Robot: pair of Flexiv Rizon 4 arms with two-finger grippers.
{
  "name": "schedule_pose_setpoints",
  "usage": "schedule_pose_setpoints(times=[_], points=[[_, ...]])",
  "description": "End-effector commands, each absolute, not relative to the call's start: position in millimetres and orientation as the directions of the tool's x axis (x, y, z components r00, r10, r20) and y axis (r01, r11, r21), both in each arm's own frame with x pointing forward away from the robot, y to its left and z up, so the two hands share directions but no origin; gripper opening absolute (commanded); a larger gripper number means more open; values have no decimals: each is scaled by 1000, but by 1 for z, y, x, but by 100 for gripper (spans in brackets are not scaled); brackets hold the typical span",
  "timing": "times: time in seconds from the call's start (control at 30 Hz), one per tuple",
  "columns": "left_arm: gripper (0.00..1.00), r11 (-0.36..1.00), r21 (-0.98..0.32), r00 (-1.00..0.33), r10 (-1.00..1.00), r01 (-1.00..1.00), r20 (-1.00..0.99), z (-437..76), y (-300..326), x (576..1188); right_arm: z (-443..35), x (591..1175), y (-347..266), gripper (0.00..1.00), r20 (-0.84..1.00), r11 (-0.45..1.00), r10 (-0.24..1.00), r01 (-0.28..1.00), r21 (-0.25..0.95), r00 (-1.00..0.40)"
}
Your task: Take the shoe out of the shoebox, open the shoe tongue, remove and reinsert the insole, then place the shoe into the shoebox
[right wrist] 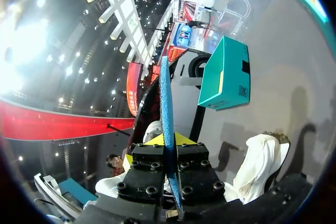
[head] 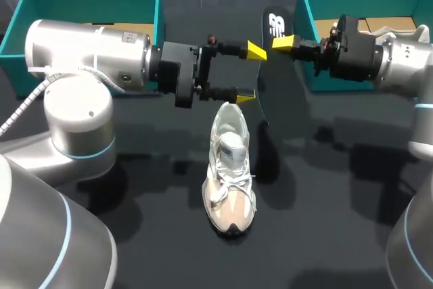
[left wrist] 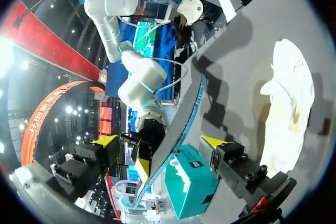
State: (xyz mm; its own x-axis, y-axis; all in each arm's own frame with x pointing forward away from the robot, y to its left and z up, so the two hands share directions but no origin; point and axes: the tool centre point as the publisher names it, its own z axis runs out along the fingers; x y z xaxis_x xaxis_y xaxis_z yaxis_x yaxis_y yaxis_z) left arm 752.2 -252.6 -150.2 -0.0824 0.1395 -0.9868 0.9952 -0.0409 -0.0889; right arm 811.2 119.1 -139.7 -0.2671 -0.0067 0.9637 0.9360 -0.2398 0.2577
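A white and beige shoe (head: 230, 167) stands on the dark table, toe toward the near edge; it also shows in the left wrist view (left wrist: 286, 114) and the right wrist view (right wrist: 257, 166). My right gripper (head: 283, 42) is shut on the upper part of the black insole (head: 265, 93), which hangs edge-down above the table behind the shoe. Seen edge-on, the insole (right wrist: 167, 103) has a blue side and sits pinched in the right gripper (right wrist: 164, 141). My left gripper (head: 250, 74) is open, its fingers either side of the insole (left wrist: 184, 119) without touching it.
Two teal shoeboxes stand at the back: one at the left (head: 88, 5) behind my left arm, one at the right (head: 318, 38) behind my right gripper, with cardboard and something white inside. The right box also appears in the left wrist view (left wrist: 191, 182).
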Motion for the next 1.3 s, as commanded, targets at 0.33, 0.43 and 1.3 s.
schedule_pose_setpoints(times=[0.33, 0.43, 1.3], points=[[96, 25, -57, -60, 146, 998, -987, -158, -264, 761, -143, 808, 128, 0, 1000, -262, -19, 965, -10, 5], [85, 37, -57, -62, 152, 998, -986, -162, -268, 764, -143, 807, 130, 0, 999, -261, -17, 965, -37, 33], [25, 29, -43, -47, 167, 999, -985, -169, -280, 760, -156, 802, 136, 0, 994, -292, -6, 950, -110, 113]])
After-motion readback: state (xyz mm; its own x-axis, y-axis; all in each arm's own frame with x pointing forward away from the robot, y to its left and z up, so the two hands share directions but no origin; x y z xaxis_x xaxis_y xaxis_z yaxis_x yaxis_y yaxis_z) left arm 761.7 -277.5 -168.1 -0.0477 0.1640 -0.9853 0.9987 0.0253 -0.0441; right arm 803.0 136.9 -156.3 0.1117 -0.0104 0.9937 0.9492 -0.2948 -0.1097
